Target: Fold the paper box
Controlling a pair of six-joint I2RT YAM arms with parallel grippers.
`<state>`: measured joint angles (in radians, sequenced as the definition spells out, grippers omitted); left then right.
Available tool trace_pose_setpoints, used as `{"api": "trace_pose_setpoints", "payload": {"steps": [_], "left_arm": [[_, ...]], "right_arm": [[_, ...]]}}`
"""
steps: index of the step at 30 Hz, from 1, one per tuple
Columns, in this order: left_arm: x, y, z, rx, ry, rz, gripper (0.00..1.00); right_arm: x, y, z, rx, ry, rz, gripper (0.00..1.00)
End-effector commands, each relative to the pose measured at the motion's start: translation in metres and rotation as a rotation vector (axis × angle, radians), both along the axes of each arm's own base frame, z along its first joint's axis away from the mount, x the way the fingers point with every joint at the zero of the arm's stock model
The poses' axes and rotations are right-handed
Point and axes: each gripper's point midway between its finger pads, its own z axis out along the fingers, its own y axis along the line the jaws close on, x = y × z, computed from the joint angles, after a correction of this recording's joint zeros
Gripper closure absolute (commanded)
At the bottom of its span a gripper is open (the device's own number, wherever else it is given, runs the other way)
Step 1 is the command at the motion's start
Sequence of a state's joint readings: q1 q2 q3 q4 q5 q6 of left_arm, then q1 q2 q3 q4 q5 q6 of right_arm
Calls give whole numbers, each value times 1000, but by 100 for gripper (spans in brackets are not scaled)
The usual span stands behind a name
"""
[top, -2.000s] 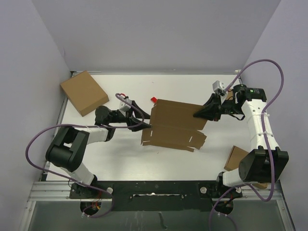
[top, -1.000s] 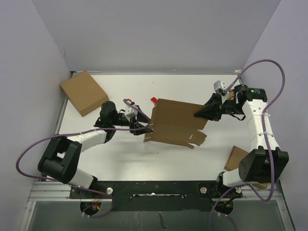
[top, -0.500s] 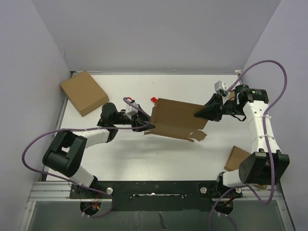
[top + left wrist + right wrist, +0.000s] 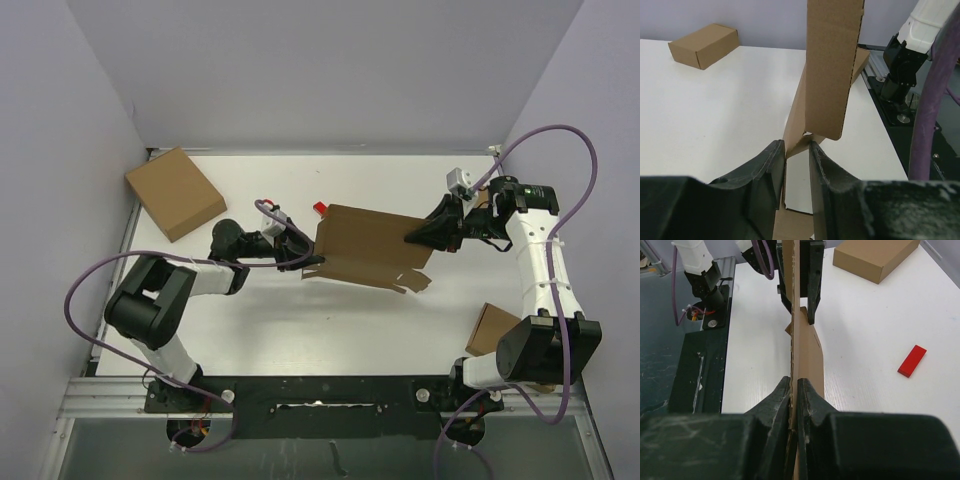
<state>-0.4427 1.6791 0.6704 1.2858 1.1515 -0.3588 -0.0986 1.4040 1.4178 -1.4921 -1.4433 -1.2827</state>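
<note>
The paper box (image 4: 365,250) is a flat brown cardboard blank held on edge above the table between both arms. My right gripper (image 4: 415,237) is shut on its right edge; in the right wrist view the sheet (image 4: 807,355) runs straight out from between the closed fingers (image 4: 794,382). My left gripper (image 4: 305,252) is at the box's left edge. In the left wrist view its jaws (image 4: 797,147) stand narrowly apart with a gap still between them, the cardboard not yet pinched.
A finished folded box (image 4: 174,192) lies at the far left corner and also shows in the right wrist view (image 4: 875,257). A small red block (image 4: 319,207) lies just behind the held box. Another cardboard piece (image 4: 490,328) lies by the right arm's base.
My left gripper moved right to the box's left edge and partly closed round it. The box's lower panel drew in. The right gripper kept its hold.
</note>
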Motion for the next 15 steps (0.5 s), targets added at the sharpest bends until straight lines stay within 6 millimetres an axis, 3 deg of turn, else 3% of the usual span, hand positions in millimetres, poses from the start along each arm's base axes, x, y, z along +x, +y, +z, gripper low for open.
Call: {"api": "trace_pose_setpoints", "payload": {"steps": [1, 5, 15], "left_arm": [[5, -6, 24, -88, -58, -11, 78], [5, -9, 22, -88, -43, -19, 81], [4, -16, 26, -102, -52, -16, 78]], "right_arm": [[-4, 5, 19, 74, -45, 8, 100], [-3, 4, 18, 78, -37, 4, 100], [-1, 3, 17, 88, -25, 0, 100]]}}
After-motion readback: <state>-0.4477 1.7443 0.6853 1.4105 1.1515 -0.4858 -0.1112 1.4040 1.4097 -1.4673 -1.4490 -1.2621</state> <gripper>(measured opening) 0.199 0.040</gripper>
